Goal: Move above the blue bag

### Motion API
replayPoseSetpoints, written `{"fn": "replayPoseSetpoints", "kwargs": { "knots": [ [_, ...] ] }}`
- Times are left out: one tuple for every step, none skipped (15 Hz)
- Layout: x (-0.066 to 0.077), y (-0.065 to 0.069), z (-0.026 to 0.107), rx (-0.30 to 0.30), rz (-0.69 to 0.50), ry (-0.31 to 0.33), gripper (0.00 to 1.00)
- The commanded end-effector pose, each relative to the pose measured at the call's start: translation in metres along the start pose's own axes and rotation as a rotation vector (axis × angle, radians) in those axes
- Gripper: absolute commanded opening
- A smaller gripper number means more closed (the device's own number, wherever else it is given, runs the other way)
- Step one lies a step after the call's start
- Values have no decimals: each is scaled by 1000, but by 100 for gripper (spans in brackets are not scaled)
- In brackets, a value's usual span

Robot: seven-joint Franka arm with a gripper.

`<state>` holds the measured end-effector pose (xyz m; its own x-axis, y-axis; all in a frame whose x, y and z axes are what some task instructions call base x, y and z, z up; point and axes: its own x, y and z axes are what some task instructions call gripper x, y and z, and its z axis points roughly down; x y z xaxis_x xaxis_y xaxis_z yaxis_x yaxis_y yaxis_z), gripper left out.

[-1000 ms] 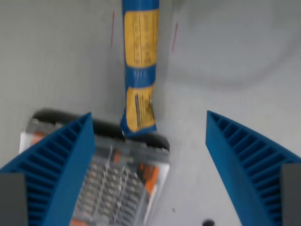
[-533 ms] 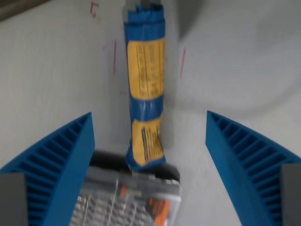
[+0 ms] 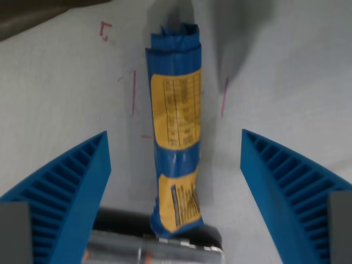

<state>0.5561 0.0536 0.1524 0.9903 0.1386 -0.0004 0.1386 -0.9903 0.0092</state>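
A long blue bag (image 3: 176, 126) with yellow printed labels lies on the white table, running from the top of the wrist view down to the bottom centre. Its whole length shows. My gripper (image 3: 175, 190) is open, and its two blue ribbed fingers (image 3: 66, 187) stand either side of the bag's lower half without touching it. The bag's lower end rests against a clear case.
A clear plastic case with a black rim (image 3: 159, 247) lies at the bottom edge, partly behind the left finger. Red pen marks (image 3: 133, 92) line the white table (image 3: 286, 71) on both sides of the bag. A dark edge (image 3: 27, 16) crosses the top left corner.
The camera has moved forward along the bag: the bag and case have slid down the view, the case is nearly out of frame, and the bag's far end now shows.
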Motion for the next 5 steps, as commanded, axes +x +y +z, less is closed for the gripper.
{"fn": "replayPoseSetpoints", "kwargs": {
  "knots": [
    [8,-4,6,-99,29,-9,100],
    [9,-4,7,-98,27,-12,100],
    [9,-4,8,-98,26,-12,100],
    [9,-4,8,-98,26,-12,100],
    [9,-4,8,-98,26,-12,100]
  ]
}}
